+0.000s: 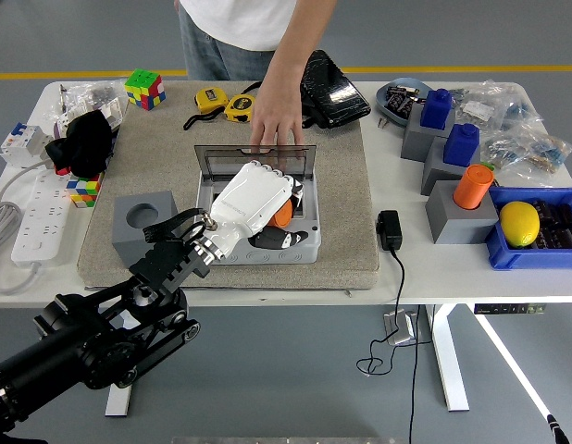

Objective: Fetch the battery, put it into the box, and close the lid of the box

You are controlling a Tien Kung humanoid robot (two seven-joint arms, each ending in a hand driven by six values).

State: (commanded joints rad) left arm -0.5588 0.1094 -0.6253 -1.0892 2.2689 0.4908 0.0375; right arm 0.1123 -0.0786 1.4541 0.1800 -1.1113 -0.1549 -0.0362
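One left hand (258, 196) curled around orange battery (282, 215) inside open box (304, 242).

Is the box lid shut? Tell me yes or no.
No: the lid stands open at the far side of the box, a person's hand on it, while the left hand holds the orange battery inside.

A single head view looks forward and down from high on the robot's side. The white worktop (425, 268) spans the frame at middle distance, near edge low, floor below, a person (258, 23) at its far side.
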